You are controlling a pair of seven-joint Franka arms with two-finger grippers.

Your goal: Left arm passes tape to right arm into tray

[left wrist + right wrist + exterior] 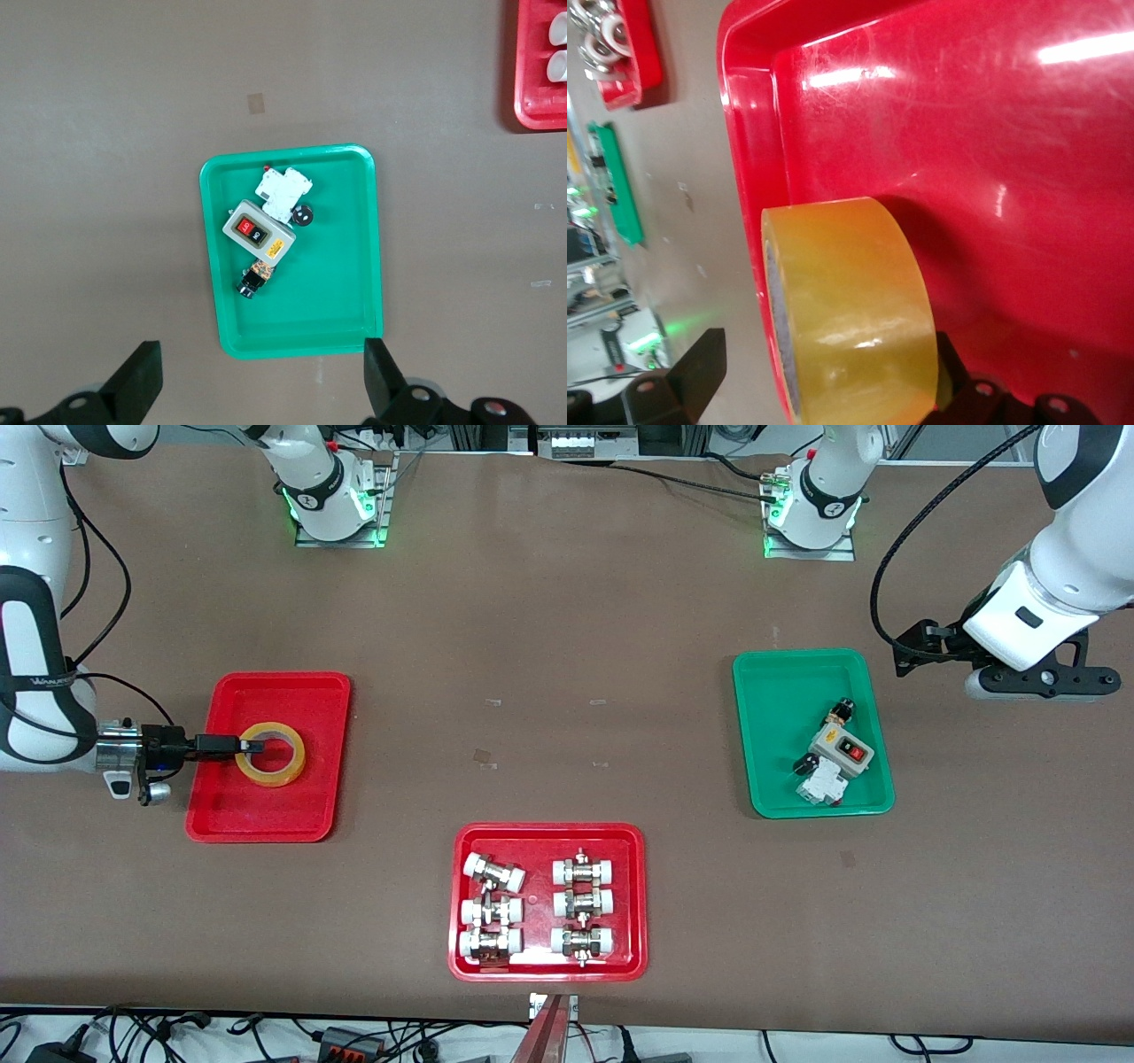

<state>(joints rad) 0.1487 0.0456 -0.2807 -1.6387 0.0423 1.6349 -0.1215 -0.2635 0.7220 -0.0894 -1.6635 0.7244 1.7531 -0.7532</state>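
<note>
Small markings can be seen on the switch box's buttons.

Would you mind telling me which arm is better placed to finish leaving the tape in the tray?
Right. The right gripper is at the tape in the red tray; the left gripper waits away near the green tray.

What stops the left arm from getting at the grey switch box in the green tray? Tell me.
Probably nothing: the left gripper hangs open over the table beside the green tray, and the switch box lies uncovered.
</note>
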